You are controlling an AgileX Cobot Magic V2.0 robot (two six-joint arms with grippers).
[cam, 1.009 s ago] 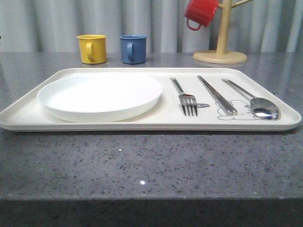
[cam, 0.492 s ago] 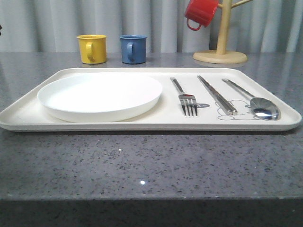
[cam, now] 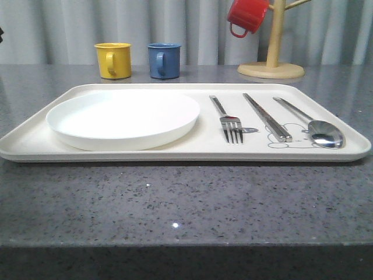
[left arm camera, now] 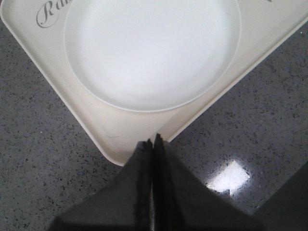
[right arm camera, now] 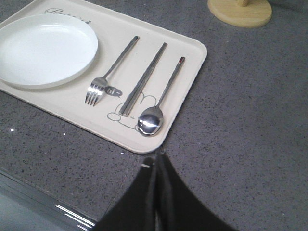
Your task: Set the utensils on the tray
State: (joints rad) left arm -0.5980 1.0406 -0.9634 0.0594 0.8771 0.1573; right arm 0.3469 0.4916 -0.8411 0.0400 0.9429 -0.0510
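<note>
Grey speckled tabletop (cam: 186,204) carried the tray (cam: 175,153). On its right half the fork (cam: 228,121), chopsticks (cam: 267,116) and spoon (cam: 312,123) lay parallel beside the white plate (cam: 123,118), evidently a finished setting. Left tool (left arm camera: 154,142) and right tool (right arm camera: 157,159) hung pressed together, empty, just off the rim.

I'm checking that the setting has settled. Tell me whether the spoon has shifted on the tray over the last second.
No. In the front view the spoon lies just right of the chopsticks with its bowl beside the drawing on the tray, exactly as before.
</note>
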